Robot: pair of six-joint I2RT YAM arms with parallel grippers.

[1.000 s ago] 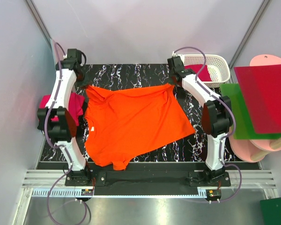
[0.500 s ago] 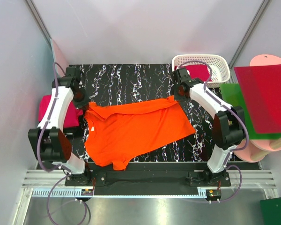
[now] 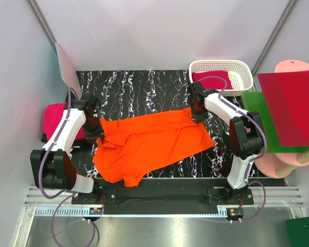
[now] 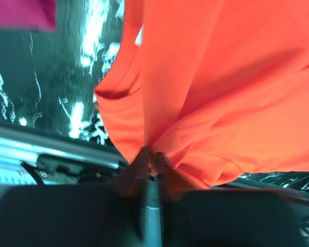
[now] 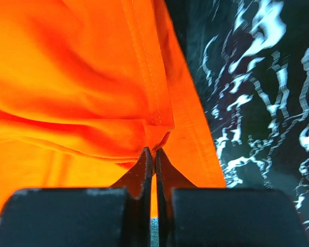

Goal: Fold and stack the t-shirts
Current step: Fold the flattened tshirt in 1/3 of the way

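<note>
Orange t-shirt (image 3: 149, 146) sprawls across the middle of the black marbled counter (image 3: 144, 85). Its long axis runs left to right, and one bunched corner reaches almost to the near edge, between the two arm bases. The loose body of the cloth lies on the near side of both hands, towards the robot.

Further back, the shirt's far edge is doubled over and caught at each end. The left hand (image 3: 95, 133) is at the left end. Its wrist view shows folds of orange cloth drawn into its fingertips (image 4: 144, 157), though it is hard to tell whether that grip is starting to ease. The right hand (image 3: 197, 114) is clamped tight on the right end, its fingers closed over a stitched hem in its own wrist view.

The left hand sits nearer the robot than the right, so the held edge slants across the counter rather than lying square. The next move likely depends on levelling that edge and laying it towards the robot onto the flat cloth.

A magenta t-shirt (image 3: 54, 117) lies just beside the left arm, at the counter's left edge. At the far right corner, a white basket (image 3: 244, 64) holds another pink t-shirt (image 3: 212, 78), well apart from the orange one.
</note>
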